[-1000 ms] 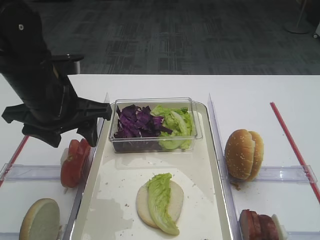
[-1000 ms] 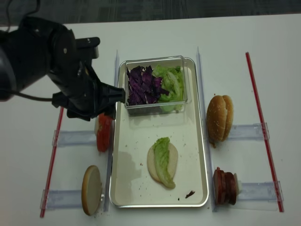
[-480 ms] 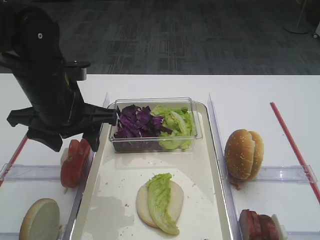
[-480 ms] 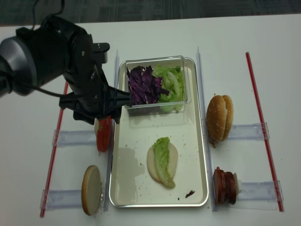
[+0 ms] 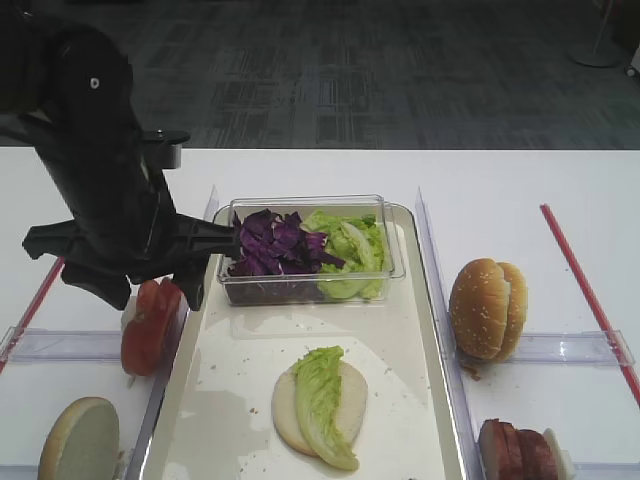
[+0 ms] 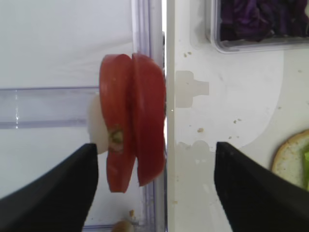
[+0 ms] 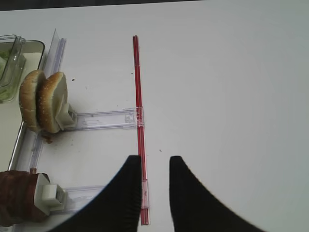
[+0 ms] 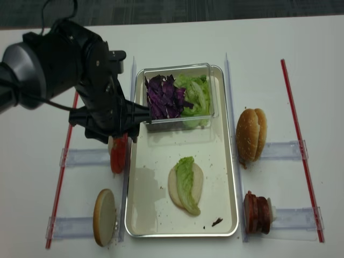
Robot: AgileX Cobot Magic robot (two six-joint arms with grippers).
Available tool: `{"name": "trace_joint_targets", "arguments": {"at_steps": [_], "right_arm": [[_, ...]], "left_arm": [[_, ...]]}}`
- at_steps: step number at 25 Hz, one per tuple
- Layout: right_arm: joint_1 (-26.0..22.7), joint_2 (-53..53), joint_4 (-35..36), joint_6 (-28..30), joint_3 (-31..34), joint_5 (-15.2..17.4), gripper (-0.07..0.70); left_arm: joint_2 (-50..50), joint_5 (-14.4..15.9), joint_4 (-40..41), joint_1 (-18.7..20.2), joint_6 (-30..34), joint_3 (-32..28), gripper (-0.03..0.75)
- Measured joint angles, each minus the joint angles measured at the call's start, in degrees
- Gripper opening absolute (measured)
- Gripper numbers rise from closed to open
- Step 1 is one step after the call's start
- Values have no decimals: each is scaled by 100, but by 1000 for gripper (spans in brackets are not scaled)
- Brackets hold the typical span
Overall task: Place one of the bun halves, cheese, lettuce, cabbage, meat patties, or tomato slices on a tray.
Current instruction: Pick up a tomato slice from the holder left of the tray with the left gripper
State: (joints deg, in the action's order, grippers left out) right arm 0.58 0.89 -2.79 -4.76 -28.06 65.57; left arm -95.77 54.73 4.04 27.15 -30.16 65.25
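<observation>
With jaws wide apart above the upright tomato slices (image 6: 133,121), the left gripper (image 6: 154,186) may pinch both slices or topple them.

Bright, even overhead light, and the shadows are soft. The tray (image 5: 425,330) shows mild glare. The left wrist view blurs slightly up close.

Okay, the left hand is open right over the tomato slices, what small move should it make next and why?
Probably lower straight down. In the left wrist view the left hand is open, its fingers either side of the upright tomato slices without touching. The tray has a bun half topped with lettuce and a clear container of purple cabbage and lettuce.
</observation>
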Motion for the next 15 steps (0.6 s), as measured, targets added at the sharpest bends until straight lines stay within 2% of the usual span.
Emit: {"name": "trace_joint_targets", "arguments": {"at_steps": [15], "right_arm": [[0, 0, 0, 0, 0, 0, 193]], "left_arm": [[-10, -91, -5, 71, -114, 0, 428]]}}
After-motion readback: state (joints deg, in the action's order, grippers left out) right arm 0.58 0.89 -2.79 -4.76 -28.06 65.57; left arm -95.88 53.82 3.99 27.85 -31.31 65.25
